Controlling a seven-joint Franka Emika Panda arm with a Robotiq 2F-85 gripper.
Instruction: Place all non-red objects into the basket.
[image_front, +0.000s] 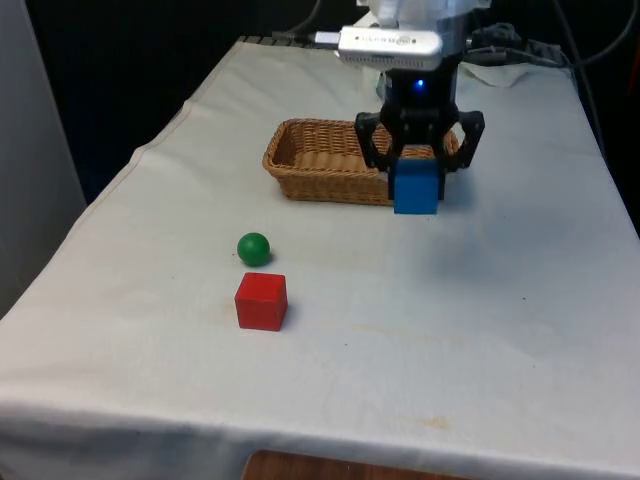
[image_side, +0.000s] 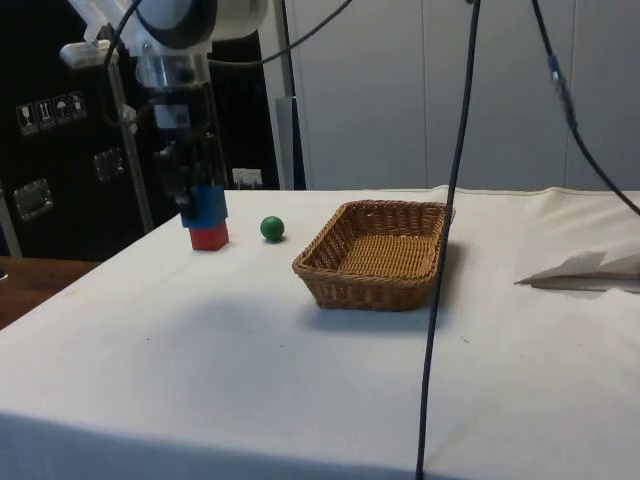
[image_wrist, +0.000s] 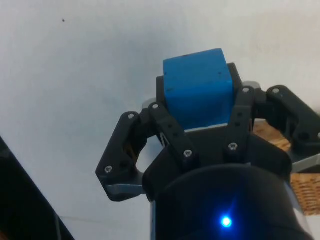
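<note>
- Plainly, going from the front view's left: the green ball (image_front: 253, 248) sits on the white cloth (image_front: 480, 330), with the red cube (image_front: 261, 301) just beside it on the camera's side. The two are near but, as far as I can judge, not touching. The ball is non-red, so by the task it has yet to go into the basket; the red cube is meant to remain on the table.
- Next comes the wicker basket (image_front: 300, 165), lying further back on the cloth. In the side view its interior (image_side: 385, 255) holds nothing, which suggests none of the sorting is finished.
- Furthest to the front view's right, the gripper (image_front: 418, 165) is clamped on the blue cube (image_front: 416, 186), its fingers pressing two opposite faces so the block hangs below them, clear of the cloth. The wrist view shows the blue cube (image_wrist: 198, 87) seated squarely between the black fingers (image_wrist: 167, 127), a firm hold suited to carrying.
- The cube is held aloft well short of the basket, on the front camera's side of it, probably so it can pass over the rim; it is not yet above the opening.
</note>
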